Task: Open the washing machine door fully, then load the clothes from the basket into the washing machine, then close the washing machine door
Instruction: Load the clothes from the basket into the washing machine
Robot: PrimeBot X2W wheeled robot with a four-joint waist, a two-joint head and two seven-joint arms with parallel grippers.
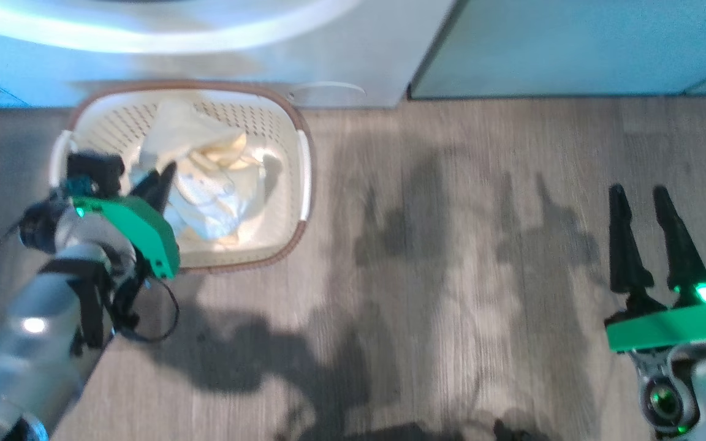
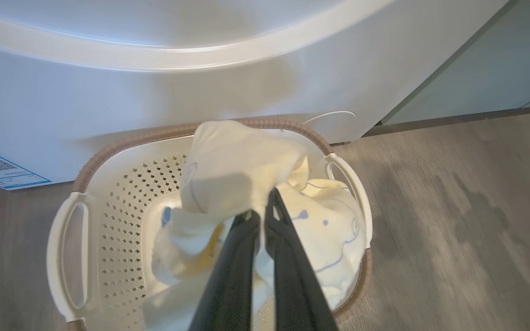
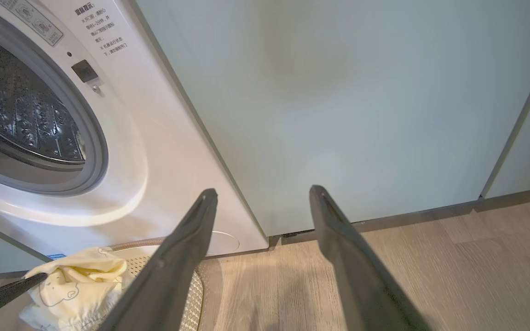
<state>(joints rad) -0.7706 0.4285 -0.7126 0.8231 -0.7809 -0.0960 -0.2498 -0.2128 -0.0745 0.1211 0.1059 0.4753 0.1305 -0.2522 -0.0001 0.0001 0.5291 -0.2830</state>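
As the head looks down, the left gripper (image 1: 158,184) is pinched shut on the clothes (image 1: 206,177) over the basket (image 1: 305,177), which sits hard by the washing machine (image 1: 359,55); the right gripper (image 1: 638,193) hangs wide open, empty, well to the right. From the left wrist, bunched cloth rises just past its tips, washer front beyond. From the right wrist, the drum mouth (image 3: 21,115) lies above the basket, far side: the left arm is nearer.
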